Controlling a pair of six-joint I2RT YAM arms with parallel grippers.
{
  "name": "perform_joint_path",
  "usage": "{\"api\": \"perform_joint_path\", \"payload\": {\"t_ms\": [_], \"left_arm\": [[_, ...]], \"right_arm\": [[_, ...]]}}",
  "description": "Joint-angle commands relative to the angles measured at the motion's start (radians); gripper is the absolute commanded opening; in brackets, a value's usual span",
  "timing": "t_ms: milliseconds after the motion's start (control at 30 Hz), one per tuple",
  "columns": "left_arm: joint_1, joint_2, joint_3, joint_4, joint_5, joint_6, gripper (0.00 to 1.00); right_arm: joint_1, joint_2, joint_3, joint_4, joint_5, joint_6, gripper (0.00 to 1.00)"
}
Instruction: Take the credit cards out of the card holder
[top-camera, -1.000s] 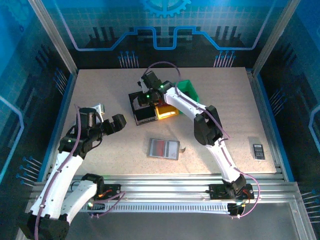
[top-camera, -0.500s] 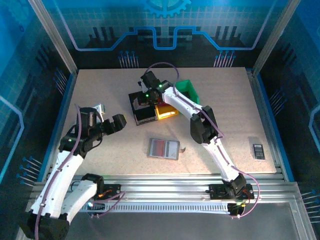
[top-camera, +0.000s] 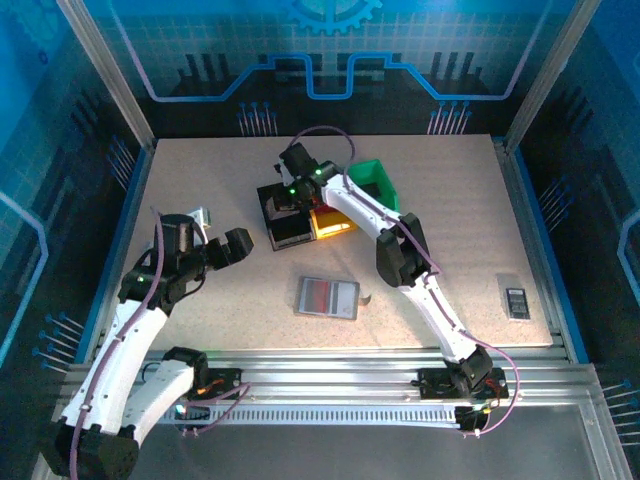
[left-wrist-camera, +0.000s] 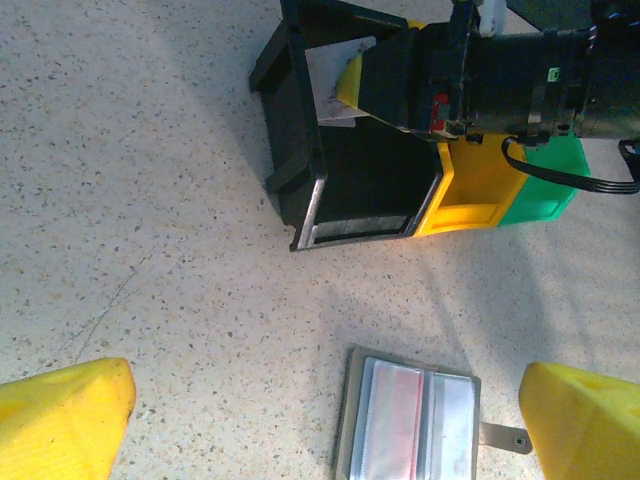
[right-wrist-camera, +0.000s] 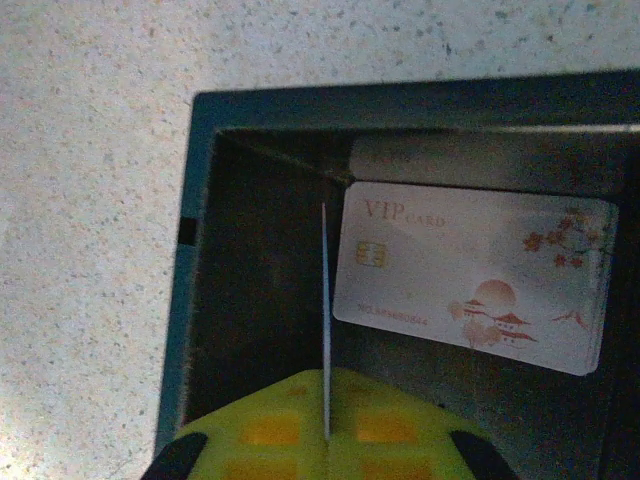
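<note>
I keep my left arm bent at the elbow, left gripper (top-camera: 220, 235) angled downward, jaws spread wide. My right arm stretches far forward, right gripper (right-wrist-camera: 325, 435) pointing down, jaws pinched on a credit card (right-wrist-camera: 325, 300) held edge-on.

Three bins stand in a row at the far middle: one black bin (top-camera: 285, 222), one yellow bin (top-camera: 335, 222) and one green bin (top-camera: 372, 182). One holder (top-camera: 328, 297) lies open nearer, showing two sleeves. Three cards are certain: one white card (right-wrist-camera: 475, 275) flat in the black bin, one edge-on card (right-wrist-camera: 326, 330) above that bin, and one red card (left-wrist-camera: 392, 410) in the holder's left sleeve. The right sleeve looks pale and may hold a fourth, but it is too hazy to say. One tab (left-wrist-camera: 500, 437) lies beside the holder. One black block (top-camera: 517, 301) sits near right. There are two arms, the left arm (top-camera: 125, 330) and the right arm (top-camera: 440, 310).
</note>
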Motion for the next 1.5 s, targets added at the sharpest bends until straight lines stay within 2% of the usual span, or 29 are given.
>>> {"api": "perform_joint_path", "payload": {"t_ms": [0, 567, 667, 833, 1467], "left_arm": [[0.008, 0.003, 0.004, -0.008, 0.015, 0.032, 0.99], [0.008, 0.009, 0.005, -0.007, 0.026, 0.034, 1.00], [0.008, 0.010, 0.005, -0.005, 0.029, 0.035, 0.99], [0.008, 0.011, 0.005, -0.006, 0.030, 0.034, 0.99], [0.008, 0.024, 0.008, -0.010, 0.036, 0.037, 0.99]], "right_arm": [[-0.009, 0.024, 0.031, -0.023, -0.025, 0.015, 0.00], [-0.015, 0.046, 0.047, -0.002, -0.036, 0.036, 0.00], [-0.015, 0.049, 0.052, -0.009, -0.038, 0.039, 0.06], [-0.017, 0.048, 0.060, -0.008, -0.036, 0.036, 0.07], [-0.040, 0.027, 0.090, -0.037, -0.026, 0.020, 0.31]]}}
